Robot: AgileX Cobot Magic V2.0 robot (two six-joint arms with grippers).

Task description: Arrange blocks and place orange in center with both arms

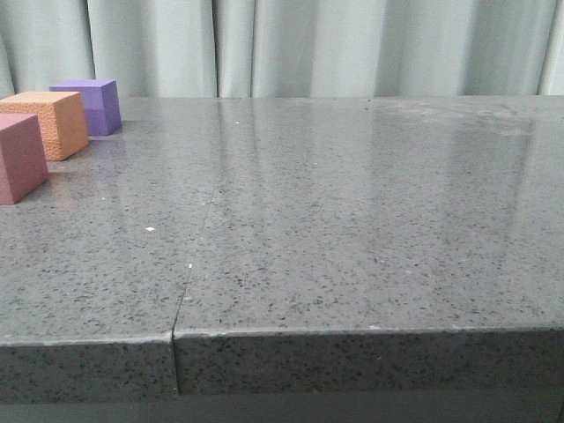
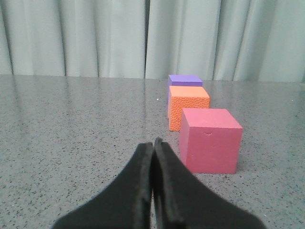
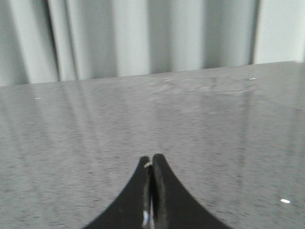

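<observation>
Three foam cubes stand in a row at the table's far left. In the front view the pink cube (image 1: 18,157) is nearest, the orange cube (image 1: 53,122) is in the middle and the purple cube (image 1: 92,104) is farthest. The left wrist view shows the same row: pink (image 2: 209,139), orange (image 2: 188,106), purple (image 2: 185,80). My left gripper (image 2: 153,143) is shut and empty, low over the table, just short of the pink cube and beside it. My right gripper (image 3: 151,160) is shut and empty over bare table. Neither arm shows in the front view.
The grey speckled table (image 1: 335,229) has a seam (image 1: 198,238) running front to back and a front edge (image 1: 352,333). Pale curtains (image 1: 308,44) hang behind the table.
</observation>
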